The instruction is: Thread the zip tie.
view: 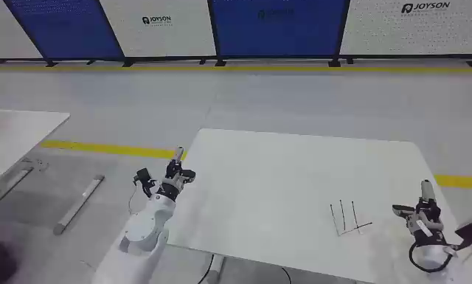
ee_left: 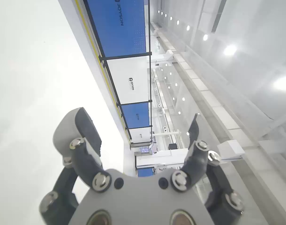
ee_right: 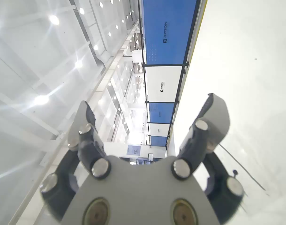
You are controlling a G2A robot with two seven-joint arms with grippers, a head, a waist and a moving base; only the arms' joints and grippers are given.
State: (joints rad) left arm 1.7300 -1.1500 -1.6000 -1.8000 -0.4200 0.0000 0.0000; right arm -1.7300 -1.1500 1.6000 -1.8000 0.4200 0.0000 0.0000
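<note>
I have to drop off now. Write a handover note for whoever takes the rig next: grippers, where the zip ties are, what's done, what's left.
Left gripper: open and empty, at the left edge of the white table, far from the ties.
Right gripper: open and empty, over the table's right side, just beside the ties.
Zip ties: a few thin black strips lying loose on the table near its front right, one lying across the others.
Done: nothing so far; no tie is picked up or threaded.
Left: grasp one tie, probably with the nearer right gripper, bring the left gripper in, and feed the tail through the head.
</note>
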